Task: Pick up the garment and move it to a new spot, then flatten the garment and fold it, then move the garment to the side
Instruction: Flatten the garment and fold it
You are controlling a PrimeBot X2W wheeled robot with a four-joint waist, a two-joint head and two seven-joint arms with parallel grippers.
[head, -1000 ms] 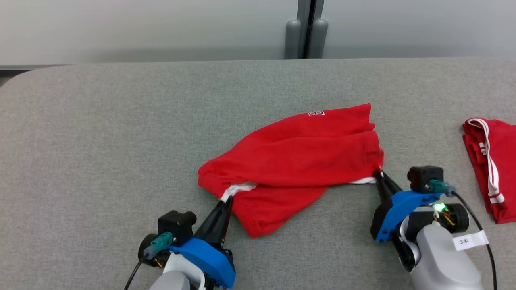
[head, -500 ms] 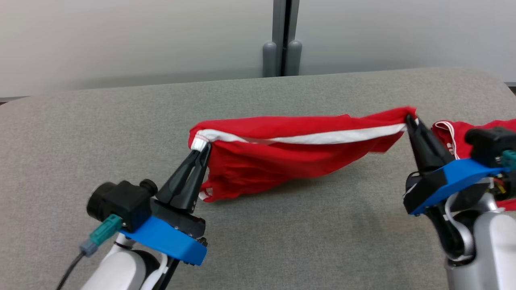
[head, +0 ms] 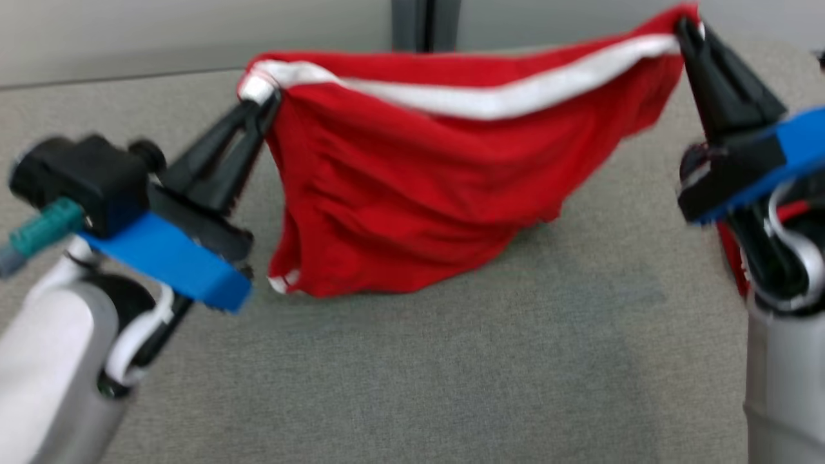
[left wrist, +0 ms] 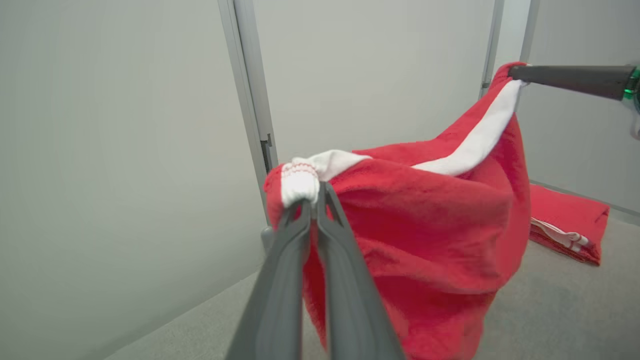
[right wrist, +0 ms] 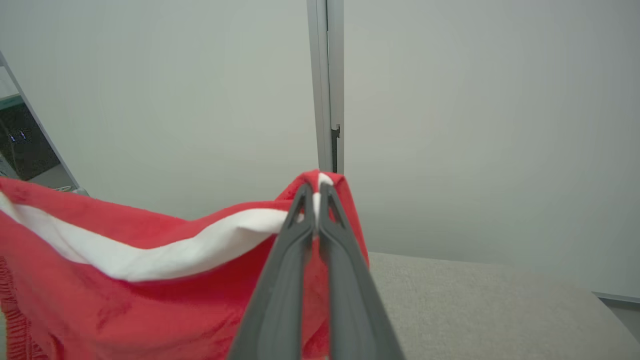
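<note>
The garment (head: 425, 187) is a pair of red shorts with a white side stripe, hanging stretched between both arms above the grey table (head: 490, 386). My left gripper (head: 267, 100) is shut on the waistband end of the stripe. My right gripper (head: 684, 26) is shut on its leg-hem end, slightly higher. The red cloth sags below and its lower hem brushes the table. In the left wrist view the fingers (left wrist: 280, 280) pinch the white band of the garment (left wrist: 425, 225). In the right wrist view my right gripper (right wrist: 316, 192) clamps the garment (right wrist: 125, 280) at its red-and-white corner.
A second red garment (left wrist: 567, 225) with white stripes lies folded on the table at the right, behind my right arm. A pale wall with a grey vertical post (right wrist: 327, 85) stands beyond the table's far edge.
Both grippers have lifted the garment off the table and stretched its striped side between them. The head view has shifted too, so the camera has moved.
</note>
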